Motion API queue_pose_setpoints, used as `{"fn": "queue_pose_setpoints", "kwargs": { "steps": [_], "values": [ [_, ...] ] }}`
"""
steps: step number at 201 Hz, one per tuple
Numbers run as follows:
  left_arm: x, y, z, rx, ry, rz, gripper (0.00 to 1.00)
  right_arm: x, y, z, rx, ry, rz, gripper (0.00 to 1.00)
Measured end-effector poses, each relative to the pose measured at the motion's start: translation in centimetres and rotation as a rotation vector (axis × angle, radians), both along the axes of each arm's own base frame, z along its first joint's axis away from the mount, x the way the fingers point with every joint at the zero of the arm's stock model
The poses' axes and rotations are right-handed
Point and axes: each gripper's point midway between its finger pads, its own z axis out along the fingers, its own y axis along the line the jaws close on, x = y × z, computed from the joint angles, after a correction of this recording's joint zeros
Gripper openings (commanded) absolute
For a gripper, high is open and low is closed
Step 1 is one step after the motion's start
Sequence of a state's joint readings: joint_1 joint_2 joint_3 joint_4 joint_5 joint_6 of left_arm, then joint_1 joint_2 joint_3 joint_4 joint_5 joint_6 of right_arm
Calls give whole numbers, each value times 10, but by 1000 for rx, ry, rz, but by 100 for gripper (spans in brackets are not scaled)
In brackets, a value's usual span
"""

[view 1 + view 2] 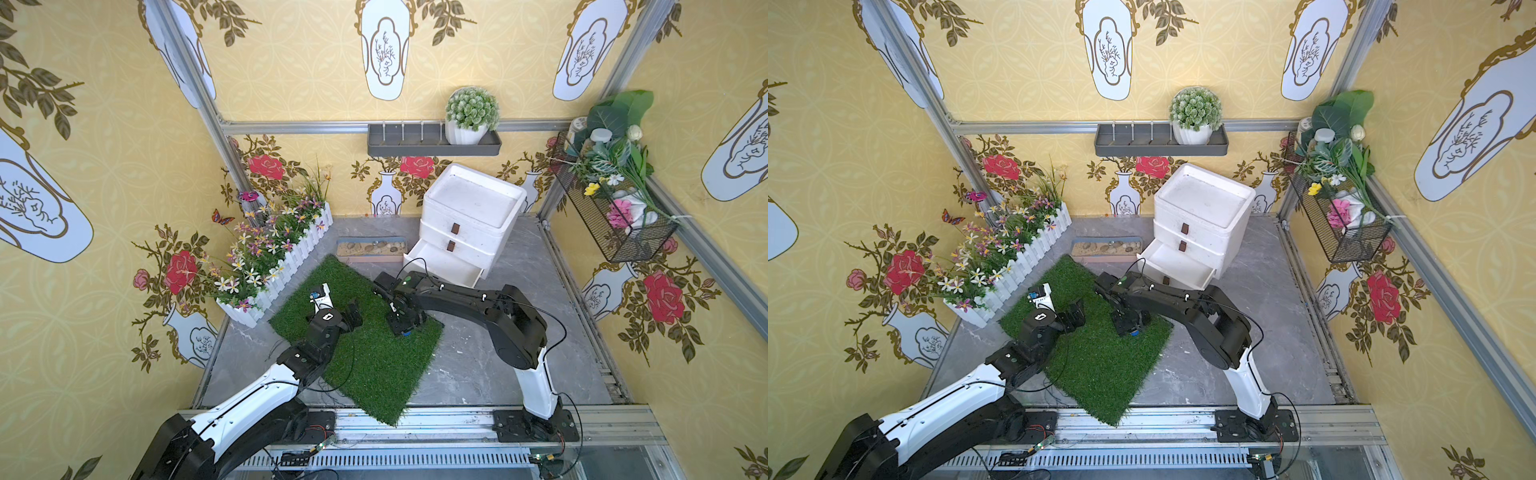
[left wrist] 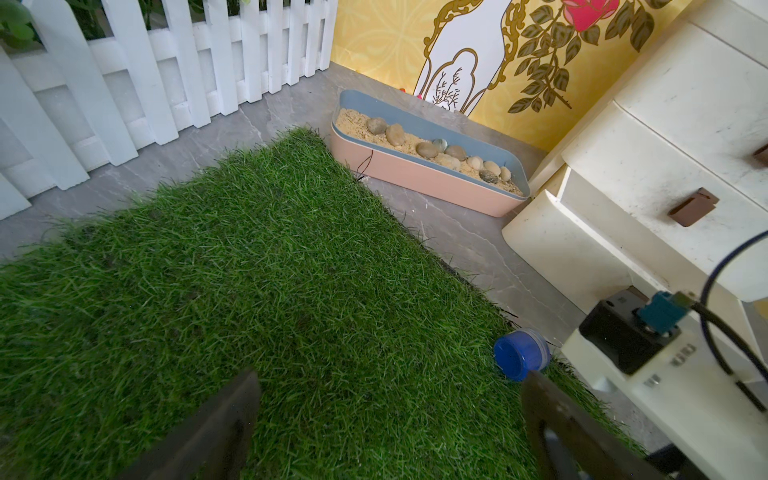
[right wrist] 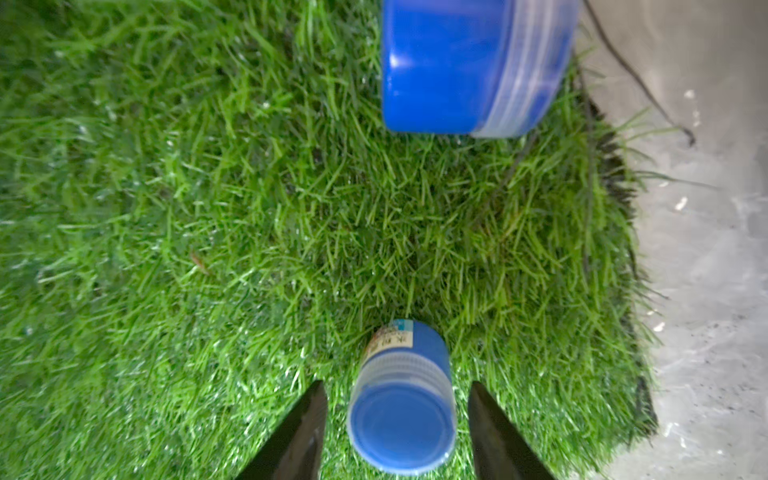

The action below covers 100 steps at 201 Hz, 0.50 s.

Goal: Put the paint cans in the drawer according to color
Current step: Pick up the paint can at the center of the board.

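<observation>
Picket-fence planter far left. The left gripper hangs wide open over the grass mat. The right gripper straddles a blue paint can, its jaws clear of the sides. A second blue can lies near the mat's edge. Behind, the drawer chest has its bottom drawer out.

2 blue paint cans show in the right wrist view, counting the second can farther off. There is 1 white drawer chest with 3 stacked drawers, 1 open drawer among them, and 3 brown handles show in a top view. Around it are 1 grass mat, 1 sand tray, 1 white picket planter, 2 butterflies, 1 potted plant, 1 wall shelf and 1 wire basket. There are 2 pincers: the left pincer and the right pincer.
</observation>
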<state>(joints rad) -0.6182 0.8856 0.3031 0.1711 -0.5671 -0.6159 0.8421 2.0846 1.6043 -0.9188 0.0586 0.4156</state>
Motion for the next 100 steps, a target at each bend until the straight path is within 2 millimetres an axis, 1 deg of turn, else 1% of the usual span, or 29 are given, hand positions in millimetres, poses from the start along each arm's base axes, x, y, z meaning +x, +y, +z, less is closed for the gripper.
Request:
{"fn": "queue_pose_setpoints", "kwargs": {
  "steps": [37,66,84,100],
  "values": [
    [-1,1,-1,-7,4,2,100,0,0,0,-4,3,5,34],
    [-2,0,-3,-11,11,0,100,-2,-5,0,-6,3,2,33],
    [-2,-1,-5,-9,18,-2,100,-3,-13,11,0,-16,-8,33],
    [-1,-2,-6,-9,20,-5,100,2,-24,27,10,-58,-29,33]
  ]
}}
